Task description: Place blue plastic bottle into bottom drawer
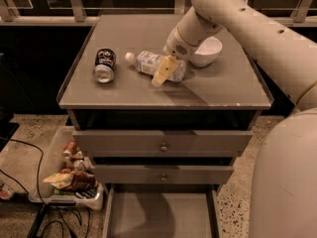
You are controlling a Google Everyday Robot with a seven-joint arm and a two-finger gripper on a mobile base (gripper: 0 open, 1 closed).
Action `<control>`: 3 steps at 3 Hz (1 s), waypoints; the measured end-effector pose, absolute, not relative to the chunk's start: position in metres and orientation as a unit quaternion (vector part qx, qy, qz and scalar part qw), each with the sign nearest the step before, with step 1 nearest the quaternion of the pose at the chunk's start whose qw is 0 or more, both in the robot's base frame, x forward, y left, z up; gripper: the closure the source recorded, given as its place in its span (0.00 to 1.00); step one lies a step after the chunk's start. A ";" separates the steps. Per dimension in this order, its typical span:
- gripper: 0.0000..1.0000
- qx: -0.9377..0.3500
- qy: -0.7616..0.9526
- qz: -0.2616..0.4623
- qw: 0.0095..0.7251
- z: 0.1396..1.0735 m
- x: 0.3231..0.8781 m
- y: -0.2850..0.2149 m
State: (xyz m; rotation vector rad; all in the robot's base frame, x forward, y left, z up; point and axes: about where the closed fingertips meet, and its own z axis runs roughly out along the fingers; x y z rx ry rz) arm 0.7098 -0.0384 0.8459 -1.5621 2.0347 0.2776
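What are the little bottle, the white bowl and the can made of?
The blue plastic bottle looks like clear plastic: see-through, with a white cap. The white bowl seems glazed ceramic or hard plastic; its smooth sheen fits either. The can looks like metal, with a silvery end. The gripper is over the bottle.
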 end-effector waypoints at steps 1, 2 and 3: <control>0.41 -0.582 0.758 0.103 0.277 0.846 0.710 -0.038; 0.64 -0.582 0.758 0.103 0.277 0.846 0.710 -0.038; 0.88 -0.582 0.758 0.103 0.277 0.846 0.710 -0.038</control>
